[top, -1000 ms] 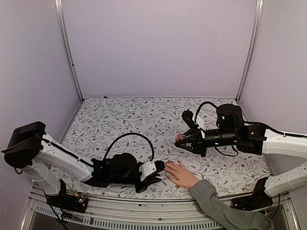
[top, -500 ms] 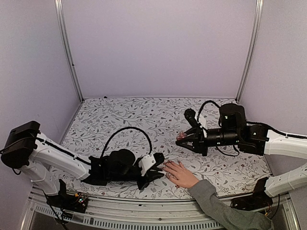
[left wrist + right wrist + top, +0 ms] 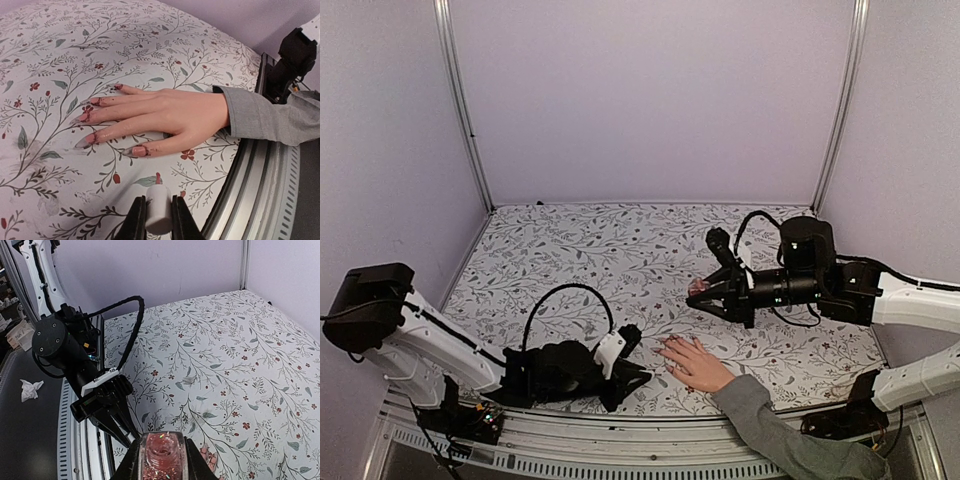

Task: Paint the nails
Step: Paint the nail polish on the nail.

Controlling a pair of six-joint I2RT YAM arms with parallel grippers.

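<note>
Nails (image 3: 84,118): five, red-smeared. Left gripper (image 3: 156,226) clamps one brush (image 3: 159,204); right gripper (image 3: 161,467) clamps one bottle (image 3: 161,451).

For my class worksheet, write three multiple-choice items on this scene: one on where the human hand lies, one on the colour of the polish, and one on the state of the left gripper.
1. Where does the hand lie?
A) on top of a box
B) flat on the floral table cover, near the front edge
C) raised in the air

2. What colour is the polish in the bottle held by the right gripper?
A) glittery pink-red
B) blue
C) black

3. What is the left gripper doing?
A) open and empty
B) shut on a pencil
C) shut on a small white cylinder

Answers: B, the top view shows it palm down on the cover. A, the right wrist view shows pink glitter in the open bottle. C, the left wrist view shows the cylinder clamped between the fingers.
</note>
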